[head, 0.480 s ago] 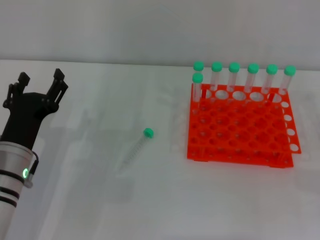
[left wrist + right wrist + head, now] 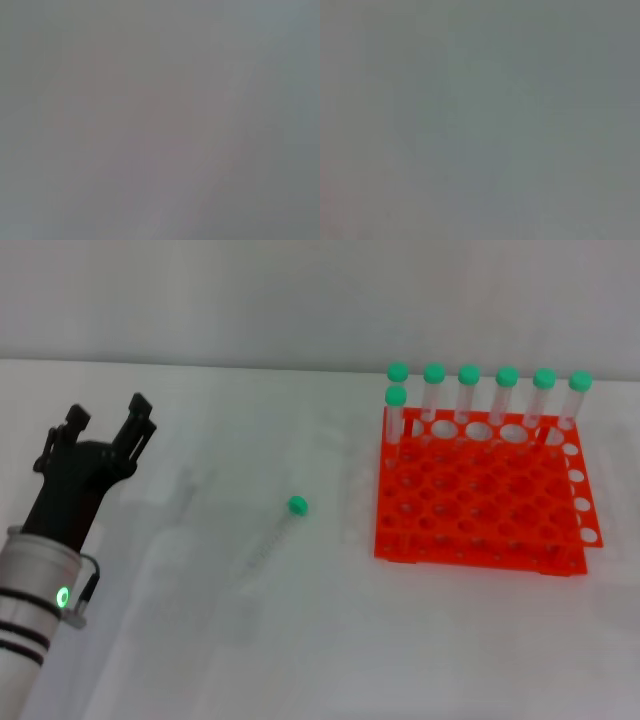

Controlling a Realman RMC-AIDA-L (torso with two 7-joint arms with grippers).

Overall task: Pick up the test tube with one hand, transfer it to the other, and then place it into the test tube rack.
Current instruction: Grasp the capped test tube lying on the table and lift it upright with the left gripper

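Head view: test tube (image 2: 277, 531) lies apart.

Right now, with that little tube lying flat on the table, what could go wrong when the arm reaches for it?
The test tube is clear, round and lying flat, so it may roll away from the left gripper's open fingers. It could also be grasped crookedly, making the handover awkward. Later, the seven tubes already standing in the test tube rack could get bumped.

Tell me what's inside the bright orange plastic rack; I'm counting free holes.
The orange rack holds seven green-capped clear tubes: six along its far row, one just nearer at the left. Other holes look empty; the lower tier is mostly hidden.
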